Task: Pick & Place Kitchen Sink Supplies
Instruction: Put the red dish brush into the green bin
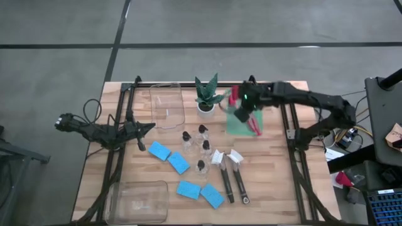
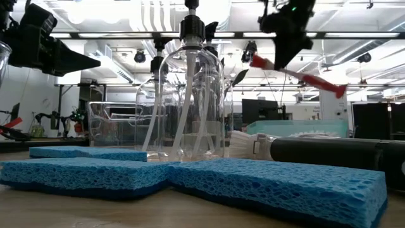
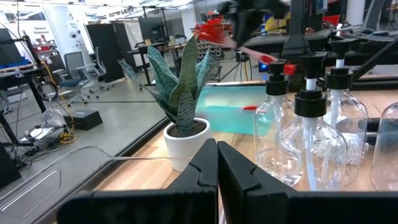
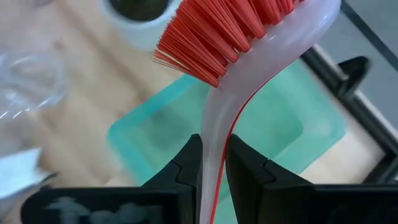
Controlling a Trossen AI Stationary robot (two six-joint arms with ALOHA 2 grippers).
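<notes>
The right pincer (image 1: pixel 242 108), clamped on a red brush (image 4: pixel 245 37) above the green tray (image 1: pixel 242 124), should lower it flat inside before letting go, while the left pincer (image 1: pixel 147 127) waits closed over the table's (image 1: pixel 270 188) left side.

In the high view we find the worktop (image 1: pixel 276 188) filling the lower middle of the frame. A tray (image 1: pixel 166 105) lies at its upper left, with the potted plant (image 1: pixel 207 96) just right of it and another tray (image 1: pixel 244 119) further right. The right pincer (image 1: pixel 240 108) holds a brush (image 1: pixel 250 119) above that tray. The bottles (image 1: pixel 196 145) stand at centre, sponges (image 1: pixel 182 172) below-left, two brushes (image 1: pixel 231 172) below-right, and a third tray (image 1: pixel 139 201) at lower left.
</notes>
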